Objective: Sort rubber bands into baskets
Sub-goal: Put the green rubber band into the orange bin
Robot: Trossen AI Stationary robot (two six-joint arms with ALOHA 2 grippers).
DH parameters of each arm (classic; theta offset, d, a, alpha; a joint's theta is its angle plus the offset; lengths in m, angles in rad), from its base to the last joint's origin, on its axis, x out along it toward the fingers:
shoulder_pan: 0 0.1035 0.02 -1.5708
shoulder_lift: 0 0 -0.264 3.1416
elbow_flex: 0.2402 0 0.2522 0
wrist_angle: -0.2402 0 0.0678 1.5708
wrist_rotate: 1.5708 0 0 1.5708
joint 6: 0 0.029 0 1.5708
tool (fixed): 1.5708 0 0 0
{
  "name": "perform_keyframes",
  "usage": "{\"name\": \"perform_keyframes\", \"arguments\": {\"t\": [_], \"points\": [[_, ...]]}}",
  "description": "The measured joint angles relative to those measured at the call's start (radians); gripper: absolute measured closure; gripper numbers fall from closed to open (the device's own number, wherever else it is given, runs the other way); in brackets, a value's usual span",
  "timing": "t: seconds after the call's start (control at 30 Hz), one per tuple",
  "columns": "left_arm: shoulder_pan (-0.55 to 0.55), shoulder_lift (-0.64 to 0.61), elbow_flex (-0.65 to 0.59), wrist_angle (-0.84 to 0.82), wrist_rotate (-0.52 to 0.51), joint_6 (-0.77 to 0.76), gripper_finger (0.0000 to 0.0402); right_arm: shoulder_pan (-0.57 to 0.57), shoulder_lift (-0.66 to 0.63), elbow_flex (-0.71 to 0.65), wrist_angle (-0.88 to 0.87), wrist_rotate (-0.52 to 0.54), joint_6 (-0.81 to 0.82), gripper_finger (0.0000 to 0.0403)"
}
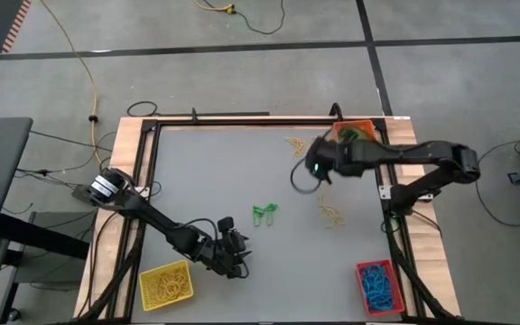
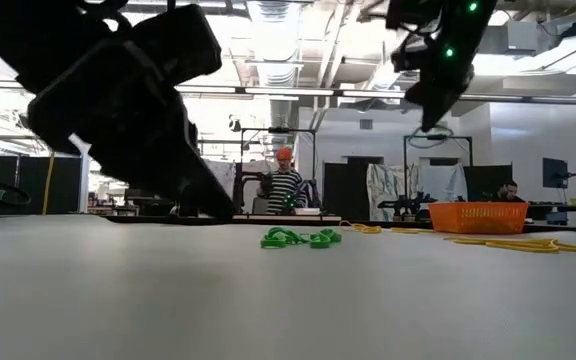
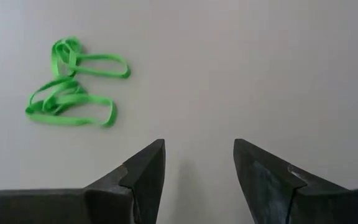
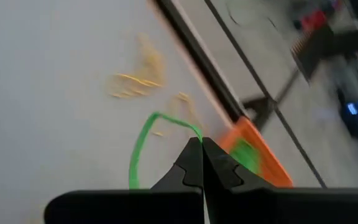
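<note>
The right arm is stretched from the table's right edge toward the far right corner, and the right gripper [image 1: 317, 168] is held raised above the surface with its fingers pressed together on a green rubber band [image 4: 143, 140], whose loop is seen hanging from the tips. Just beyond it, at the far right corner, the orange basket [image 1: 359, 132] is set, with what appears to be something green inside, though the view there is blurred. The left arm is bent low across the near left part of the table, and the left gripper [image 1: 234, 249] is kept close over the surface with its fingers [image 3: 143, 174] spread apart and nothing between them. A small tangle of green bands [image 1: 264, 212] is left on the table a little ahead of it, near the middle. Loose yellow bands [image 1: 332, 214] are scattered right of centre, and a few more [image 1: 294, 143] lie near the far edge. The yellow basket [image 1: 143, 284], filled with yellow bands, is placed at the near left corner, and the red basket [image 1: 362, 287], holding blue bands, at the near right corner.
</note>
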Motion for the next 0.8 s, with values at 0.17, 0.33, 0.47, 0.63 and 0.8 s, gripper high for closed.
{"name": "perform_keyframes", "arguments": {"t": [0.17,0.33,0.47,0.63,0.8], "points": [[0.001,0.000,-0.001,0.009,-0.001,0.005,0.0221,-0.184,-0.006,0.000,-0.007,-0.004,-0.048,0.0382],[0.001,0.000,-0.001,0.025,-0.001,0.009,0.0221,-0.363,0.026,0.000,-0.005,-0.013,-0.091,0.0381],[0.001,0.000,-0.001,0.026,-0.001,0.002,0.0221,-0.493,0.065,0.000,-0.003,-0.068,-0.105,0.0378],[0.001,-0.001,-0.001,0.025,-0.001,-0.020,0.0221,-0.618,0.144,0.000,0.000,-0.103,-0.105,0.0377],[0.001,-0.001,-0.001,0.023,-0.001,-0.040,0.0221,-0.685,0.236,0.000,0.001,-0.115,-0.119,0.0376]]}}
